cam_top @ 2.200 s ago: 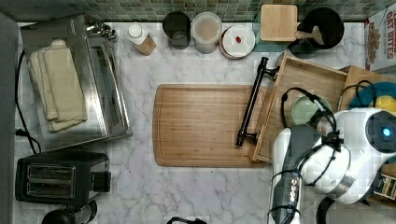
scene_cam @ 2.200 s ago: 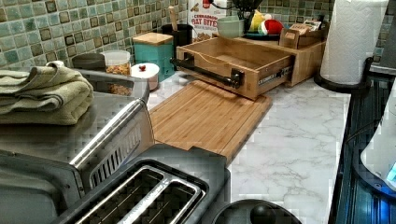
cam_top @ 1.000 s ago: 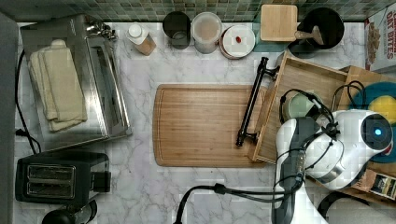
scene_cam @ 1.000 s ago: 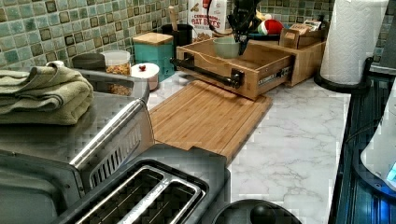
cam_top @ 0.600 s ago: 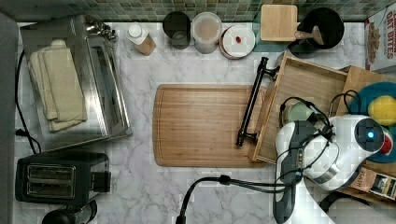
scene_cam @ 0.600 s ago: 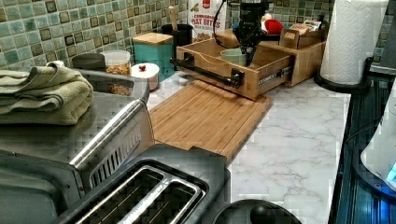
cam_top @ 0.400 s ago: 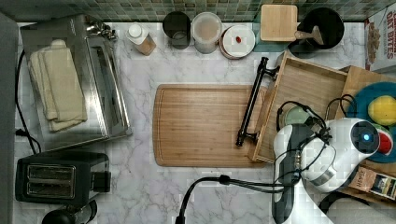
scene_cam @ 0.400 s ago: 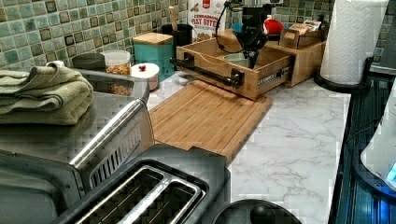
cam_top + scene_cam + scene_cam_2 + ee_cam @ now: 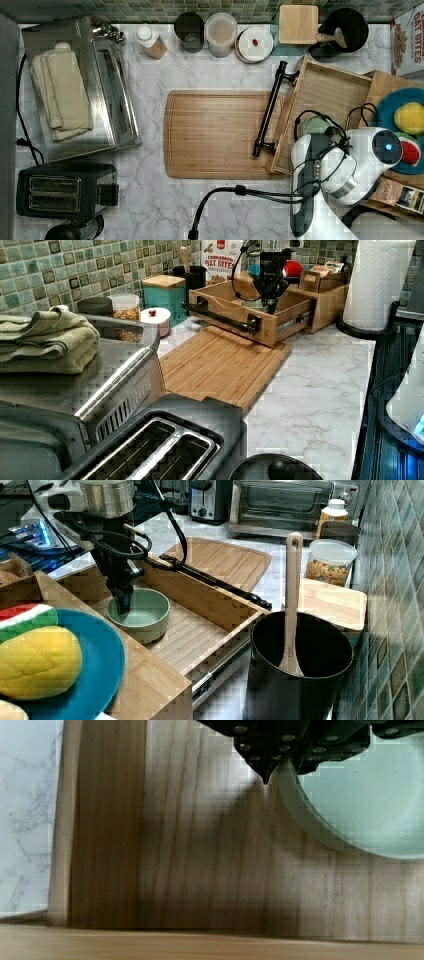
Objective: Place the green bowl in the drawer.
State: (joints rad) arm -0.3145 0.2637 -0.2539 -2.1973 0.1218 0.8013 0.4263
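Broadly, the marbled white surface (image 9: 150,210) filled the top view, smooth and veined grey, with a flat grooved cutting board (image 9: 215,132) of striped light wood at the frame's centre. To the right of the board in the top view sat the drawer (image 9: 330,87), a shallow light-wood box with raised sides and a long black bar handle (image 9: 269,107) across its front. Right of the drawer, at the right edge of the top view, lay a teal-blue plate (image 9: 387,107) with toy fruit.

Inside the drawer, at the centre left of the right view, the green bowl (image 9: 140,614) rested on the drawer floor close to the wall on the plate's side. It was small, round, plain and pale sage, with a matte, faintly speckled inner face in the wrist view.

The claw (image 9: 125,605) reached down beside the bowl, its fingers nearly shut, just outside the rim on the side nearest the plate.

By its look, the bowl was likely stiff, light and thick-walled, perhaps ceramic or hard plastic; if ceramic, it could chip on a hard knock. Its smooth wall might slip, so the rim pinch, wall between the fingers, seemed the sensible hold.
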